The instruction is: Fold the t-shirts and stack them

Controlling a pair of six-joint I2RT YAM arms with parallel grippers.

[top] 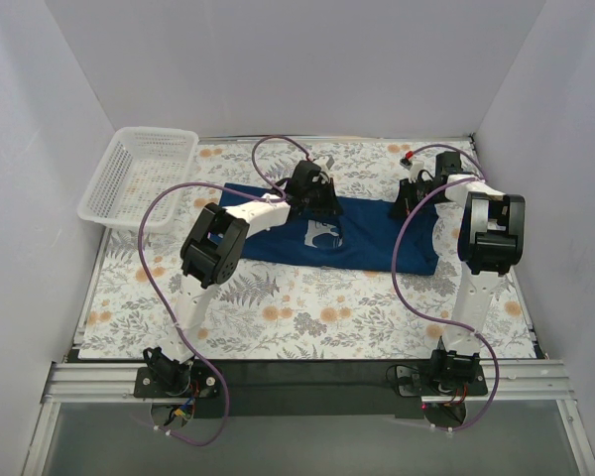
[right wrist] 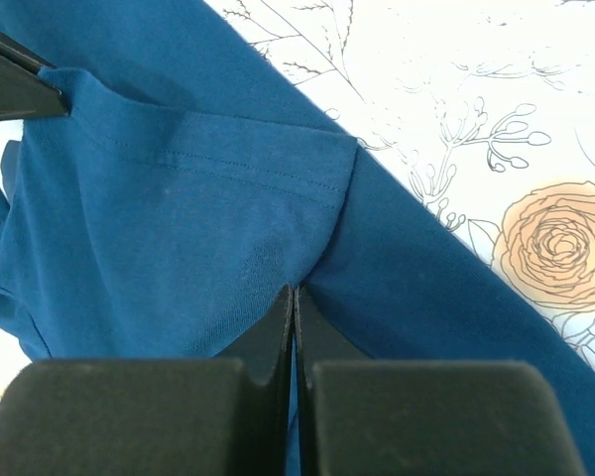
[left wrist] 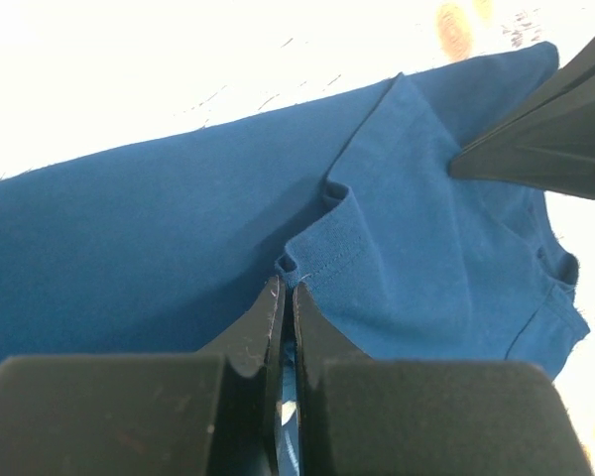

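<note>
Left arm (top: 190, 302) and right arm (top: 473, 297): white links, black joint housings. A purple cable (top: 142, 243) runs rearward from each pincer. Left pincer (left wrist: 286, 285) and right pincer (right wrist: 294, 291): black tapered fingers (left wrist: 261, 332).

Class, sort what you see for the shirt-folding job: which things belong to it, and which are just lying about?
Part of the job: t-shirt; left gripper; right gripper, both pinching it.
Lying about: basket; flowered tablecloth.
</note>
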